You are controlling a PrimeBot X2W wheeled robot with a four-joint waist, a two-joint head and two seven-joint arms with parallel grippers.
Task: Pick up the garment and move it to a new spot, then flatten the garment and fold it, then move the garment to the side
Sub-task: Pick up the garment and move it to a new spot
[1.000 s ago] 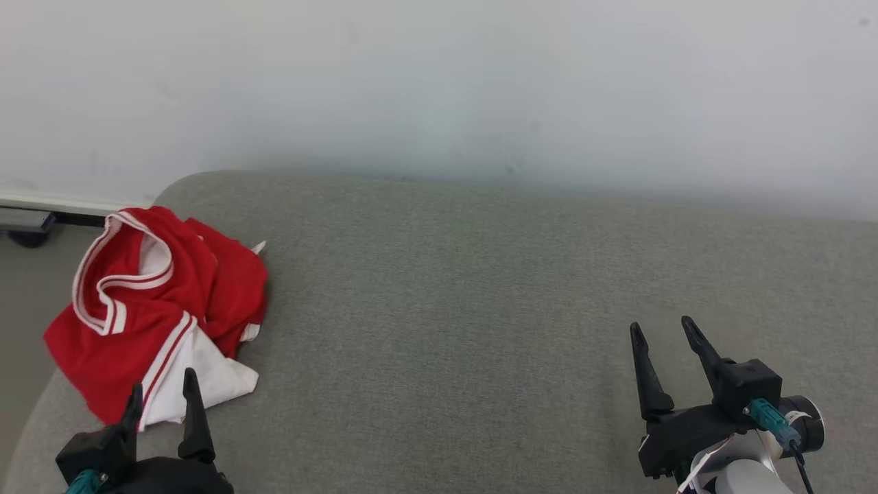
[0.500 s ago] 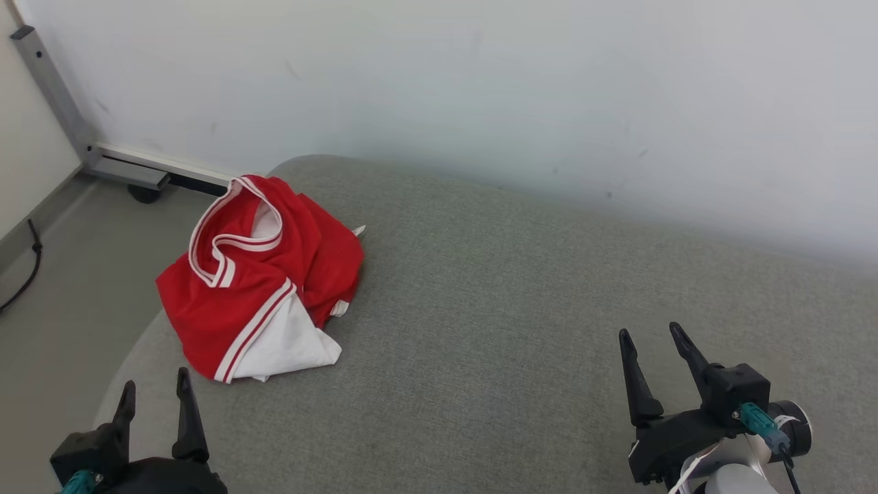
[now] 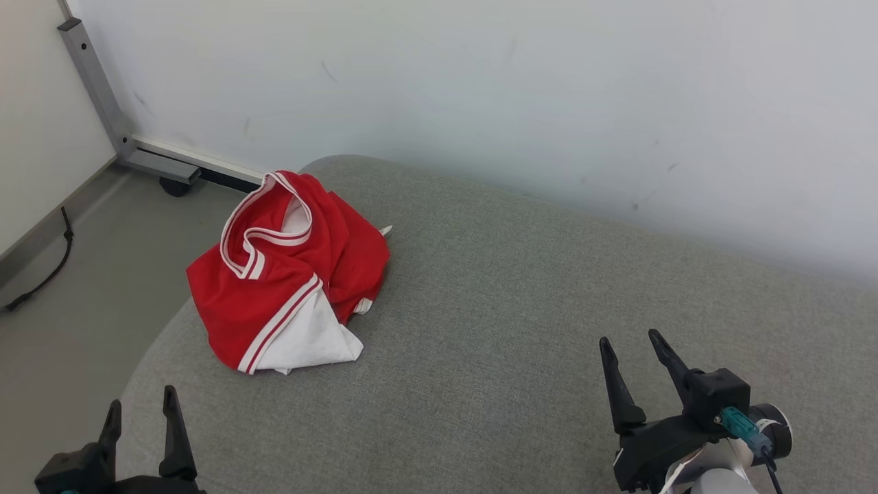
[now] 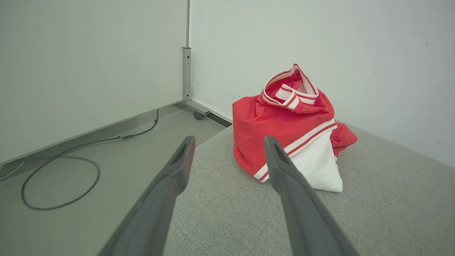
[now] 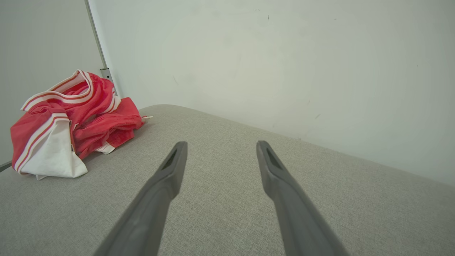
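Garment (image 3: 274, 295) lies crumpled ahead of left pincer (image 3: 140, 398) (well apart).

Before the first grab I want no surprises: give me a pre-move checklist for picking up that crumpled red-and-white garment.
1. Left gripper open and empty: ok.
2. Right gripper open and empty: ok.
3. Crumpled red-and-white fabric garment unobstructed: ok.
4. Garment wholly on the grey upholstered cushion, not overhanging its left edge: cannot tell.
5. Bare cushion to the garment's right for the new spot: ok.
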